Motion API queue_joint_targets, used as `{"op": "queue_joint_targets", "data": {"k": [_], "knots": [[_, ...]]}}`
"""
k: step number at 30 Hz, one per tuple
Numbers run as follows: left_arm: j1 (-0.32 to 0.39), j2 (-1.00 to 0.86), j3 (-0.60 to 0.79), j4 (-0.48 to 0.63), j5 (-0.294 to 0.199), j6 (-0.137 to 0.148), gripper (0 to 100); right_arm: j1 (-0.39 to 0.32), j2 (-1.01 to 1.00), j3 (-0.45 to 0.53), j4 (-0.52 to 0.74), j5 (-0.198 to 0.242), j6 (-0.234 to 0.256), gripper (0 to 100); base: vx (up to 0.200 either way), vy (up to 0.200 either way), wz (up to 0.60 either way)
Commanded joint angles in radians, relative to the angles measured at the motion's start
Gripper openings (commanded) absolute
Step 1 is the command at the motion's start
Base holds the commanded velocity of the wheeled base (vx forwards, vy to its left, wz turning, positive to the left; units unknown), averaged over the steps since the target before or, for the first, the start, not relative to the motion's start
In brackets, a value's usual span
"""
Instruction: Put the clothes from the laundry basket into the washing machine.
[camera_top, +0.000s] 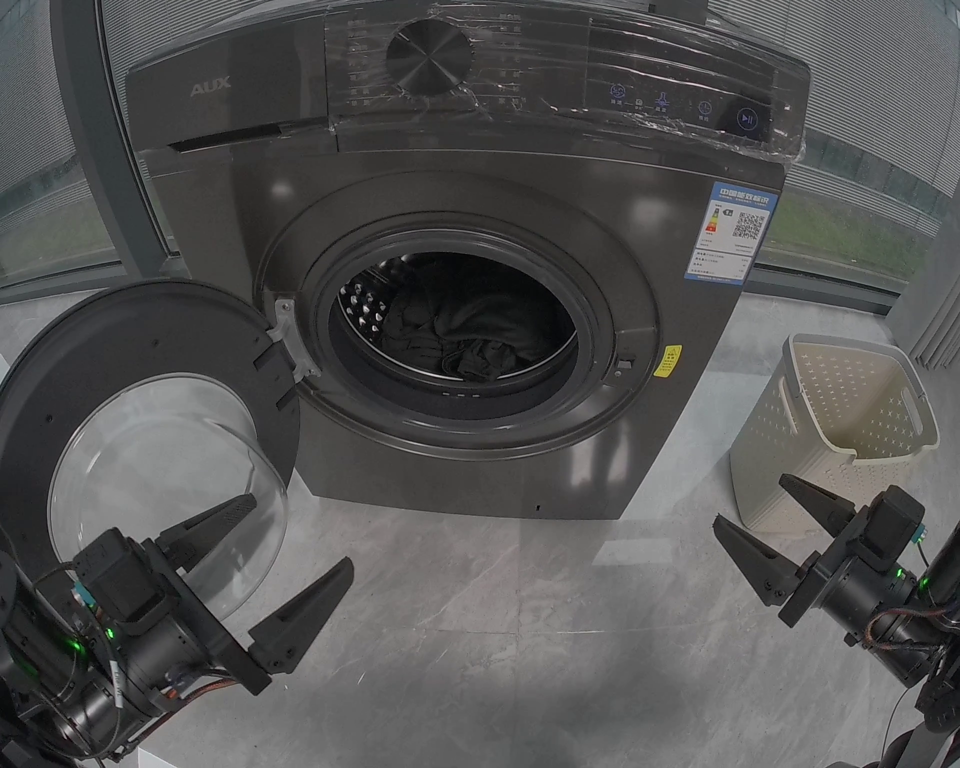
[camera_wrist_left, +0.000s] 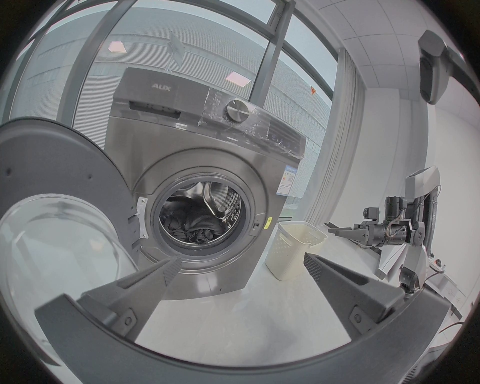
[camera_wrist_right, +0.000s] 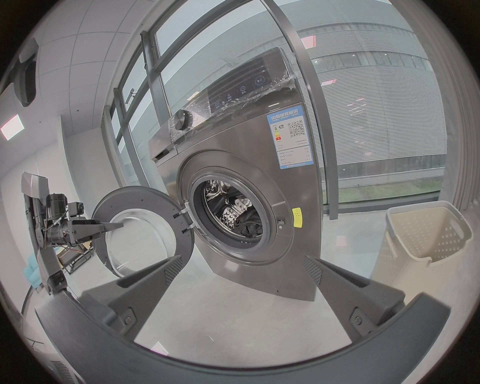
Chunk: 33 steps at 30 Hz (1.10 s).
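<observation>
A grey front-loading washing machine (camera_top: 460, 200) stands ahead with its round door (camera_top: 140, 420) swung wide to the left. Dark clothes (camera_top: 465, 320) lie inside the drum, also seen as dark clothes (camera_wrist_left: 192, 227) and dark clothes (camera_wrist_right: 247, 227) in the wrist views. A cream laundry basket (camera_top: 850, 420) stands on the floor to the machine's right, its inside showing nothing. My left gripper (camera_top: 265, 570) hangs open low at the left, in front of the door. My right gripper (camera_top: 775, 535) is open low at the right, just before the basket. Neither holds anything.
Grey tiled floor (camera_top: 520, 620) stretches between the grippers and the machine. Large windows (camera_top: 870, 180) run behind the machine. The open door's glass bowl (camera_top: 160, 480) bulges out close to the left gripper.
</observation>
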Motion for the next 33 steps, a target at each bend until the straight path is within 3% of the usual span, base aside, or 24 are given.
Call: {"op": "queue_joint_targets", "data": {"k": [1, 6, 13, 17, 21, 23, 24, 25, 28, 30, 33], "knots": [[0.015, -0.098, 0.024, 0.032, 0.003, -0.001, 100, 0.001, -0.073, 0.020, 0.039, -0.024, -0.008, 100, -0.200, 0.000, 0.00], [0.060, -0.290, 0.024, 0.200, -0.004, 0.012, 100, -0.005, -0.182, 0.020, 0.157, -0.046, -0.012, 100, -0.200, 0.000, 0.00], [0.167, -0.583, 0.023, 0.531, -0.011, 0.015, 100, -0.047, -0.429, 0.020, 0.457, -0.043, -0.025, 100, -0.200, 0.000, 0.00], [0.270, -0.747, 0.024, 0.710, -0.011, 0.014, 100, -0.140, -0.595, 0.020, 0.686, -0.040, -0.021, 100, -0.200, 0.000, 0.00], [0.388, -0.919, 0.024, 0.894, -0.019, 0.008, 100, -0.289, -0.797, 0.020, 0.835, -0.038, -0.047, 100, -0.050, 0.000, 0.00], [0.451, -1.016, 0.024, 0.988, -0.056, 0.005, 100, -0.363, -0.891, 0.020, 0.888, -0.034, -0.079, 100, 0.000, 0.000, 0.00], [0.451, -1.016, 0.024, 0.988, -0.056, 0.005, 100, -0.363, -0.891, 0.020, 0.888, -0.034, -0.079, 100, 0.000, 0.000, 0.00], [0.520, -1.124, 0.024, 1.085, -0.119, 0.006, 100, -0.432, -0.974, 0.020, 0.950, -0.029, -0.093, 100, 0.000, 0.000, 0.00], [0.643, -1.276, 0.024, 1.237, -0.238, 0.011, 100, -0.496, -1.092, 0.020, 1.066, -0.021, -0.099, 100, 0.000, 0.000, 0.00], [0.684, -1.284, 0.024, 1.304, -0.244, 0.015, 100, -0.516, -1.178, 0.020, 1.172, -0.008, -0.107, 100, 0.000, 0.000, 0.00], [0.744, -1.339, 0.024, 1.342, -0.257, -0.005, 100, -0.521, -1.319, 0.020, 1.321, 0.020, -0.110, 100, -0.200, 0.200, 0.00]]}}
